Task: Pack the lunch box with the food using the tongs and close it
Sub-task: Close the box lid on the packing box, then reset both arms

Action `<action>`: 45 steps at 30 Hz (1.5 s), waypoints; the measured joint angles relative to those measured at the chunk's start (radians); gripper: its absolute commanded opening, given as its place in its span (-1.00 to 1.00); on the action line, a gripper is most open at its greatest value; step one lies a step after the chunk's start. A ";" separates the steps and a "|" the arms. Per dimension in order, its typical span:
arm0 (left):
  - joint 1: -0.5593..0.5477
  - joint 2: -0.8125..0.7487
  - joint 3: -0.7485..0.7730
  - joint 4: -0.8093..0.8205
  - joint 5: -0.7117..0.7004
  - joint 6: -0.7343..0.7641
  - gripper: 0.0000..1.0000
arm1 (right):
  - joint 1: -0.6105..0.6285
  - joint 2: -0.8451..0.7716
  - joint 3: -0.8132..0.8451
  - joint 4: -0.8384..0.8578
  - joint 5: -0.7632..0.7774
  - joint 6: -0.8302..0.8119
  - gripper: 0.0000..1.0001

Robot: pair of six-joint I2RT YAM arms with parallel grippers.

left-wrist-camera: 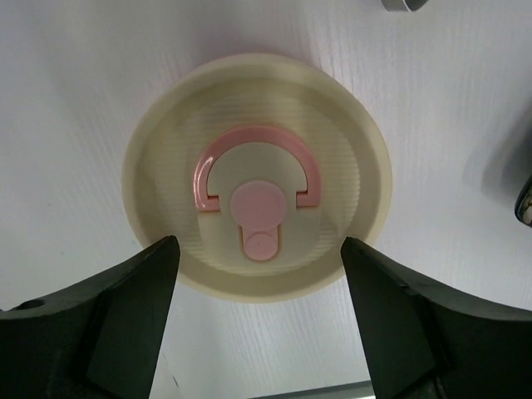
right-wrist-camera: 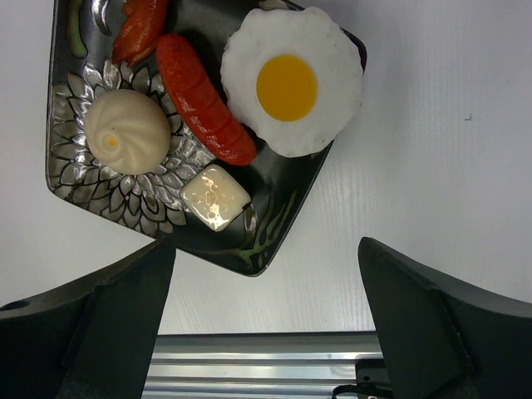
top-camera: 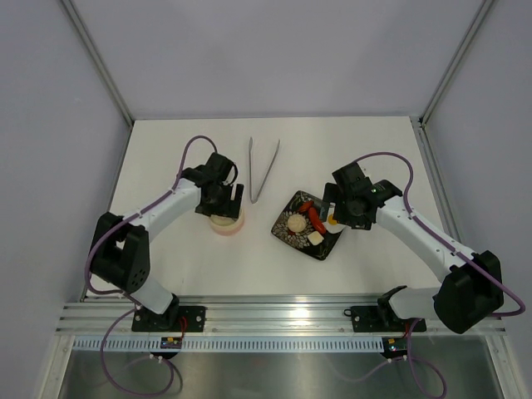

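Left gripper (left-wrist-camera: pixel 259 249): the dark, blunt, matte fingers (left-wrist-camera: pixel 125 332) stand apart, one on either side of the near rim of the lunch box (left-wrist-camera: pixel 258 174). Cannot tell whether they touch it.

Lunch box: a round cream plastic tub on the white table (top-camera: pixel 166 249), in front of the left arm. Its lid (left-wrist-camera: pixel 332 166) is on and is ribbed with fine straight lines. The only mark on the lid is a raised pink horseshoe arc around a pale pink disc with a short tab below it.

Right gripper (right-wrist-camera: pixel 266 249): jaws spread wide and holding nothing, hovering over the right corner of the plate (right-wrist-camera: pixel 75 179).

Plate: square, glossy black, with silver petal and leaf patterning.
- Fried egg (right-wrist-camera: pixel 291 79): wavy white with a flat orange yolk, overhanging one plate edge.
- Sausage (right-wrist-camera: pixel 204 100): smooth red, lying against the egg.
- Bun (right-wrist-camera: pixel 126 131): pale, with pleats swirling to a point on top.
- Cube (right-wrist-camera: pixel 214 195): pale and shiny, just beside the sausage's end.

Tongs (top-camera: pixel 263 170): a thin grey metal V lying flat on the table beyond the box and plate, between the two arms, well apart from both grippers.
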 measured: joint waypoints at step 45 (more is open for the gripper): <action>-0.060 -0.210 0.080 -0.065 -0.103 -0.159 0.13 | 0.000 -0.016 0.014 -0.006 -0.014 0.000 0.99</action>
